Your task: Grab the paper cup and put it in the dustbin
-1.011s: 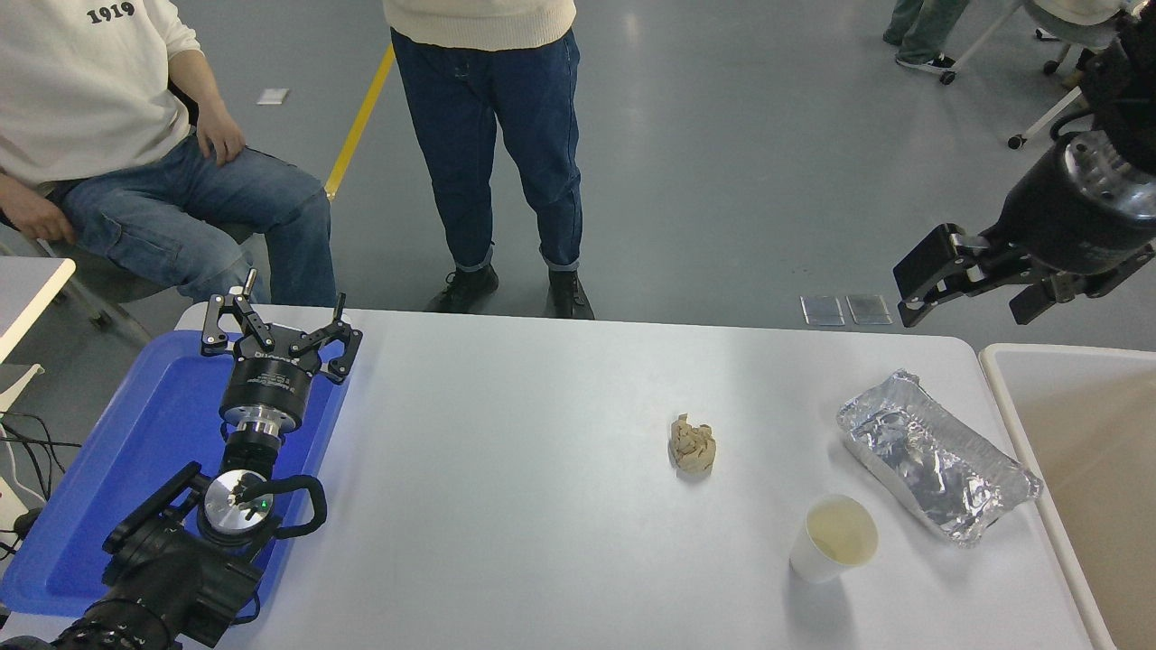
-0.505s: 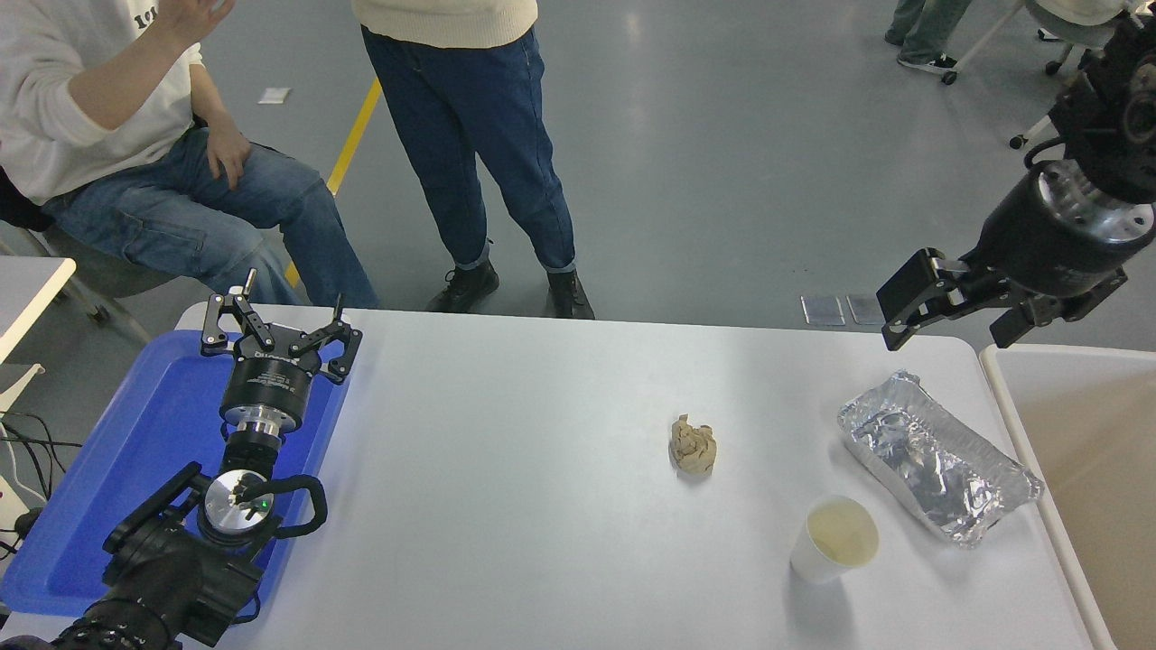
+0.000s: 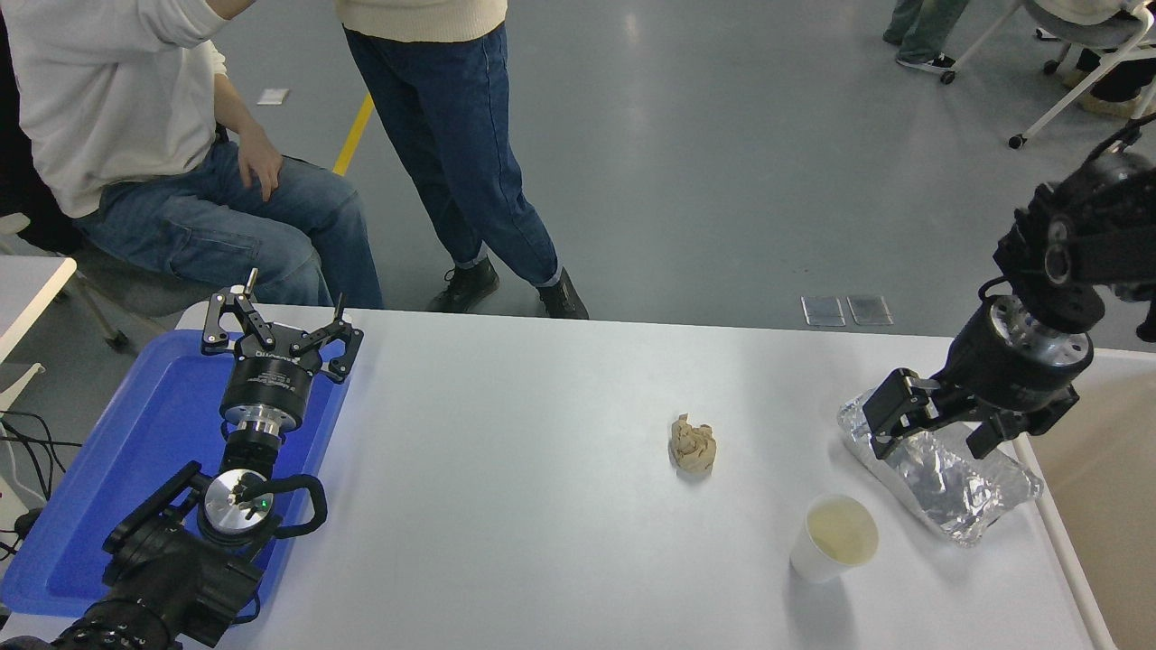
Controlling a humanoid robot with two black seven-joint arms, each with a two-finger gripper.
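— Cup status?
— I see the paper cup (image 3: 834,538) upright near the table's (image 3: 542,506) front right, white, tapered, round rim, pale cream-yellow inside. It lies untouched.
— Containers?
— Foil container (image 3: 939,474) just behind the cup, crinkled, contents indiscernible. Dustbin (image 3: 1106,506) at the right edge, beige; I cannot see what it holds. Paper ball (image 3: 693,444) loose mid-table.
— Grippers?
— My right gripper (image 3: 930,430) hovers over the foil, jaws spread wide, empty. Left gripper (image 3: 278,332) is parked over the blue tray (image 3: 117,469), fingers apart.

White table (image 3: 542,542) carries paper cup (image 3: 833,539) (upright), foil container (image 3: 939,469), paper ball (image 3: 693,446).
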